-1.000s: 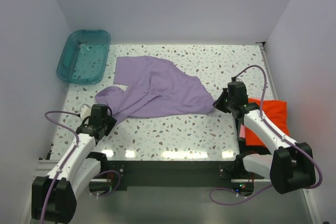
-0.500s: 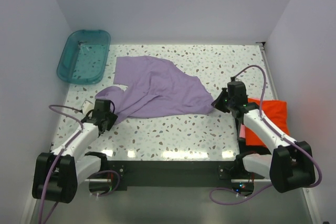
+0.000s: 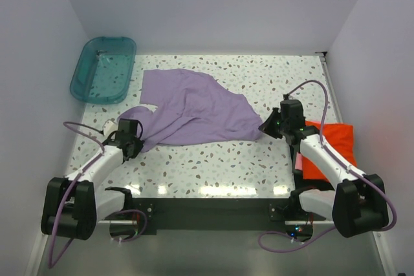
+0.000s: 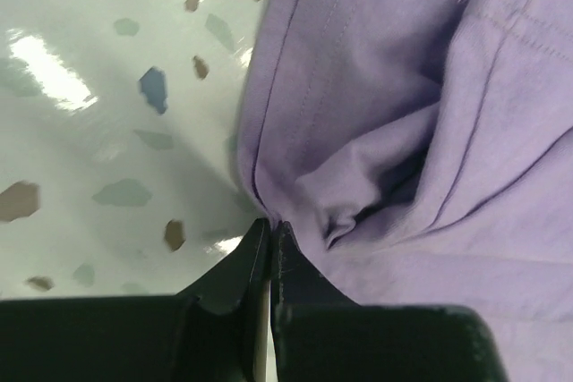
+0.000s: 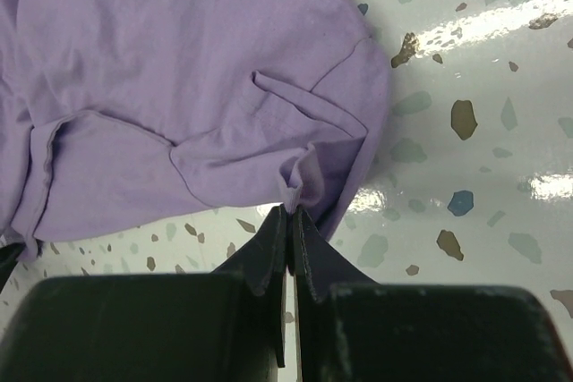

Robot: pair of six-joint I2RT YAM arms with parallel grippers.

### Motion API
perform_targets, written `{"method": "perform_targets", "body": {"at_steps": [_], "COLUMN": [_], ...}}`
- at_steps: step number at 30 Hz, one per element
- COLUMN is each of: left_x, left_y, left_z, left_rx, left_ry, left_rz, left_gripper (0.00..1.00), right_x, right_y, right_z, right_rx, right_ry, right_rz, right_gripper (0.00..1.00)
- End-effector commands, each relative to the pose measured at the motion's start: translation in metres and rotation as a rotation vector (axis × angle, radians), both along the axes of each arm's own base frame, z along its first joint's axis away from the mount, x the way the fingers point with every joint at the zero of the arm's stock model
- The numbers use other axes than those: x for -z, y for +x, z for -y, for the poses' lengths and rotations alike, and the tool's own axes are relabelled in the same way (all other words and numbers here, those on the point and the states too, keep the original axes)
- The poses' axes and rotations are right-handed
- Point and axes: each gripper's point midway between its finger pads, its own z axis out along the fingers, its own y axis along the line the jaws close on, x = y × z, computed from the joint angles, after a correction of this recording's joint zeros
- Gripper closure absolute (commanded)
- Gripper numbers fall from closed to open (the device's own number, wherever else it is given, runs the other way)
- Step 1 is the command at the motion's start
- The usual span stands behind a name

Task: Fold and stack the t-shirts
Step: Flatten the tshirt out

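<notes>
Left claw [image 4: 269,237] and right claw [image 5: 291,219] each pinched an edge of the lavender t-shirt [image 3: 194,111]; we judged it limp and light, best held at hems.

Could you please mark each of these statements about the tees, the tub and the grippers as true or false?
1. The left gripper is shut on the purple tee at its edge. True.
2. The right gripper hangs open above bare table. False: it is shut on the purple tee's right corner.
3. The purple tee lies crumpled, not yet folded. True.
4. The orange tee lies in the tub. False: it lies folded on the table at the right edge, partly hidden by the right arm; the tub stands at the far left corner.
5. Both grippers pinch the same tee. True.
</notes>
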Motion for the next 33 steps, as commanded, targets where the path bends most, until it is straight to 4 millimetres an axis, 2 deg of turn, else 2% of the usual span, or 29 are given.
{"method": "perform_targets", "body": {"at_steps": [1, 2, 3, 6, 7, 8, 9, 10, 11, 13, 14, 15, 16, 17, 18, 19, 20, 21, 22, 23, 24, 26, 27, 30, 31, 33], "left_x": [-0.029, -0.047, -0.072, -0.118, -0.143, -0.155, -0.179, -0.191, -0.206, -0.244, -0.257, -0.282, -0.293, -0.319, -0.332, -0.345, -0.357, -0.378, -0.388, -0.397, -0.415, -0.428, -0.438, -0.452, -0.452, -0.446], "left_y": [0.001, 0.003, 0.014, 0.016, 0.022, 0.016, 0.019, 0.017, 0.012, 0.006, 0.003, -0.001, -0.006, -0.013, -0.015, -0.019, -0.021, -0.026, -0.025, -0.026, -0.029, -0.022, -0.020, 0.005, 0.023, 0.048], "left_z": [-0.003, -0.004, -0.006, -0.009, -0.010, -0.012, -0.013, -0.014, -0.016, -0.020, -0.024, -0.027, -0.030, -0.034, -0.035, -0.037, -0.039, -0.041, -0.042, -0.043, -0.046, -0.048, -0.047, -0.039, -0.035, -0.025], "left_rx": [0.077, 0.085, 0.087, 0.115, 0.121, 0.123, 0.120, 0.123, 0.116, 0.103, 0.084, 0.072, 0.061, 0.044, 0.033, 0.026, 0.016, 0.008, 0.003, -0.002, -0.018, -0.027, -0.027, 0.013, 0.027, 0.072], "left_ry": [0.054, 0.064, 0.077, 0.110, 0.124, 0.132, 0.139, 0.149, 0.150, 0.168, 0.181, 0.190, 0.198, 0.212, 0.214, 0.219, 0.227, 0.233, 0.238, 0.244, 0.252, 0.268, 0.268, 0.267, 0.269, 0.252], "left_rz": [-0.005, 0.035, 0.096, 0.185, 0.234, 0.245, 0.296, 0.320, 0.360, 0.458, 0.488, 0.544, 0.562, 0.621, 0.651, 0.681, 0.707, 0.755, 0.775, 0.790, 0.827, 0.845, 0.869, 0.902, 0.900, 0.894], "left_gripper": [1.00, 1.00, 1.00, 1.00, 1.00, 1.00, 1.00, 1.00, 1.00, 1.00, 1.00, 1.00, 1.00, 1.00, 1.00, 1.00, 1.00, 1.00, 1.00, 1.00, 1.00, 1.00, 1.00, 1.00, 1.00, 1.00], "right_x": [-0.042, -0.048, -0.061, -0.086, -0.093, -0.099, -0.118, -0.123, -0.148, -0.170, -0.203, -0.214, -0.230, -0.263, -0.284, -0.296, -0.330, -0.340, -0.353, -0.379, -0.388, -0.416, -0.423, -0.444, -0.450, -0.448], "right_y": [0.014, 0.015, 0.019, 0.021, 0.020, 0.021, 0.026, 0.023, 0.025, 0.021, 0.019, 0.013, 0.008, -0.001, -0.004, -0.013, -0.023, -0.030, -0.034, -0.044, -0.045, -0.053, -0.052, -0.036, -0.022, -0.002], "right_z": [-0.001, 0.002, 0.004, 0.008, 0.012, 0.014, 0.019, 0.023, 0.026, 0.041, 0.046, 0.057, 0.062, 0.075, 0.076, 0.086, 0.093, 0.097, 0.101, 0.107, 0.108, 0.112, 0.111, 0.097, 0.091, 0.079], "right_rx": [0.017, 0.028, 0.040, 0.063, 0.080, 0.091, 0.114, 0.129, 0.145, 0.196, 0.220, 0.259, 0.276, 0.322, 0.329, 0.364, 0.391, 0.399, 0.411, 0.437, 0.440, 0.443, 0.436, 0.359, 0.340, 0.286], "right_ry": [0.024, 0.013, 0.012, 0.003, -0.005, -0.012, -0.018, -0.033, -0.030, -0.066, -0.060, -0.091, -0.107, -0.126, -0.108, -0.141, -0.127, -0.140, -0.145, -0.136, -0.140, -0.143, -0.145, -0.143, -0.147, -0.144], "right_rz": [0.095, 0.107, 0.133, 0.171, 0.180, 0.188, 0.225, 0.219, 0.270, 0.298, 0.366, 0.370, 0.397, 0.457, 0.504, 0.517, 0.588, 0.601, 0.629, 0.686, 0.702, 0.771, 0.788, 0.861, 0.886, 0.892], "right_gripper": [1.00, 1.00, 1.00, 1.00, 1.00, 1.00, 1.00, 1.00, 1.00, 1.00, 1.00, 1.00, 1.00, 1.00, 1.00, 1.00, 1.00, 1.00, 1.00, 1.00, 1.00, 1.00, 1.00, 1.00, 1.00, 1.00]}}
